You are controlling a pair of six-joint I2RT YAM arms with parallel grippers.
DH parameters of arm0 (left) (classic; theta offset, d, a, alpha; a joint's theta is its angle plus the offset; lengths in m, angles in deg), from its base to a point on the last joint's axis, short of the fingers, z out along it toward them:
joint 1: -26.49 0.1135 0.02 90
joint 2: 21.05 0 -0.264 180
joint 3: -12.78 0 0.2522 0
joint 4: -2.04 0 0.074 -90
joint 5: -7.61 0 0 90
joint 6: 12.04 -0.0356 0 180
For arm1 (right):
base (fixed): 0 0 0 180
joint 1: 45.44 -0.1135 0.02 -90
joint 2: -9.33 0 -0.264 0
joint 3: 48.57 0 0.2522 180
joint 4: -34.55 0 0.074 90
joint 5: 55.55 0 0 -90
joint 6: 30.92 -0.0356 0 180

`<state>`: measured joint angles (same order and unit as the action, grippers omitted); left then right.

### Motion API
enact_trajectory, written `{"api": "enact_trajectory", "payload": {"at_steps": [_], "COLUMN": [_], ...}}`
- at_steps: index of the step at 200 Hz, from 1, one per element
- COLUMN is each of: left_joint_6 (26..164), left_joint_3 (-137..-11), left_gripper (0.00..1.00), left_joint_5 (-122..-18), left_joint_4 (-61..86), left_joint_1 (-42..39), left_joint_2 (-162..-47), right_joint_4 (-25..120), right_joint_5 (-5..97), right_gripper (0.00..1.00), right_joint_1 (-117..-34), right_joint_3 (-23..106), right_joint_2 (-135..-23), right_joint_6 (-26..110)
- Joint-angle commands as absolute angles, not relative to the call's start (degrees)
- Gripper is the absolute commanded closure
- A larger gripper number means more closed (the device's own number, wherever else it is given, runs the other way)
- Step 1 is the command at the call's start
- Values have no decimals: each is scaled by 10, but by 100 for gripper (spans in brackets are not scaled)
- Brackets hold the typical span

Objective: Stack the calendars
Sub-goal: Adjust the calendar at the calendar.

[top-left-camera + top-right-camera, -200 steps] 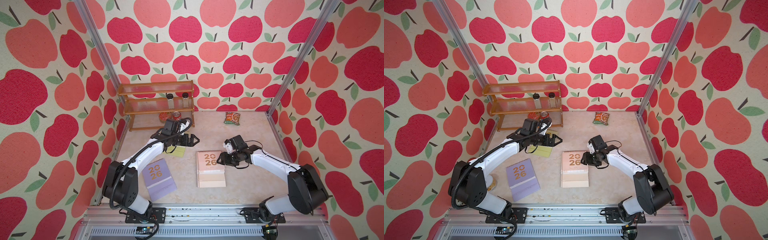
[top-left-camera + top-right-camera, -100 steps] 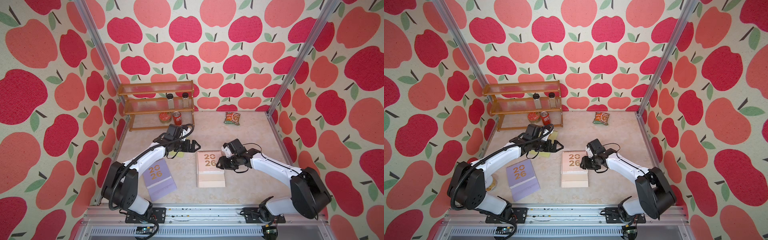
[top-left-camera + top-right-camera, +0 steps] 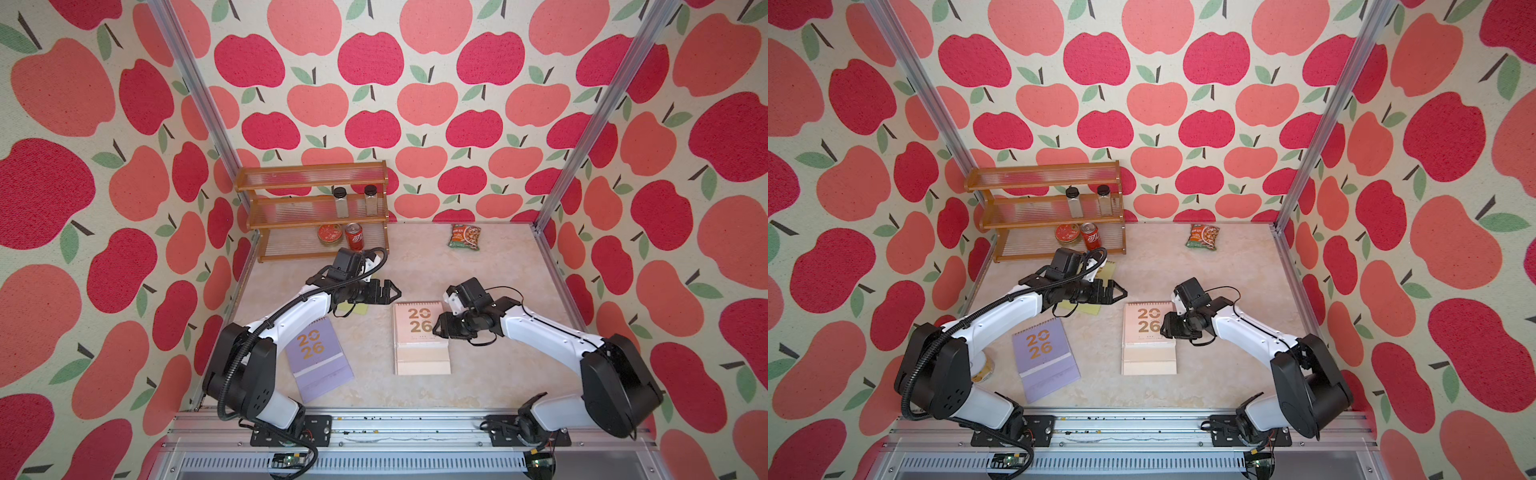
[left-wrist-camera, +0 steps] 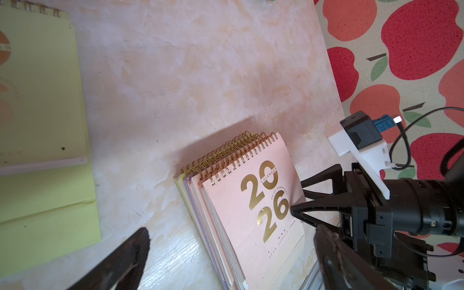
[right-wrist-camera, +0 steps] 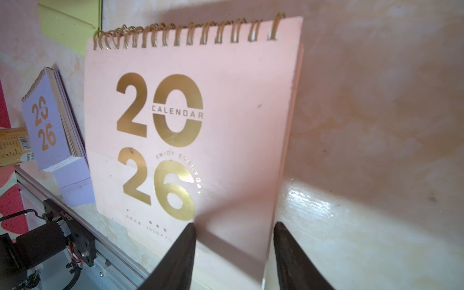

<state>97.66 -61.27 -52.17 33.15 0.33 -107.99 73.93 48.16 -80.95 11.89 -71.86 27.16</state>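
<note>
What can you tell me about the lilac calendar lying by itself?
The lilac calendar is a flat desk calendar with a matte, card-like cover, gold 20 26 numerals and gold spiral binding along its far edge. A plain lilac flap extends past the pages toward the front. It lies face up and askew on the marble-look table, apart from the pink-topped stack, with nothing on it.

Open lane of bare tabletop (image 3: 370,353) runs between the lilac calendar (image 3: 318,361) and the pink-topped stack (image 3: 419,336); back-right corner free except a snack packet (image 3: 464,237); shelf rack (image 3: 316,208) blocks back-left; right gripper (image 3: 437,328) crowds the stack's right edge.
</note>
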Motion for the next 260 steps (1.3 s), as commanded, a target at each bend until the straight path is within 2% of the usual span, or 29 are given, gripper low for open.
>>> {"api": "enact_trajectory", "payload": {"at_steps": [1, 96, 260], "left_joint_6": [975, 974, 970], "left_joint_3": [-612, -615, -610], "left_gripper": [1, 0, 1], "left_joint_5": [-532, -529, -528], "left_joint_4": [331, 334, 332], "left_joint_1": [3, 7, 13], "left_joint_2": [-1071, -1074, -1071], "right_joint_4": [756, 755, 764], "right_joint_5": [475, 482, 472], "right_gripper": [48, 53, 51], "right_joint_1": [-804, -812, -830], "right_joint_3": [141, 160, 106], "right_joint_2": [-725, -748, -700], "right_joint_6": [281, 285, 255]}}
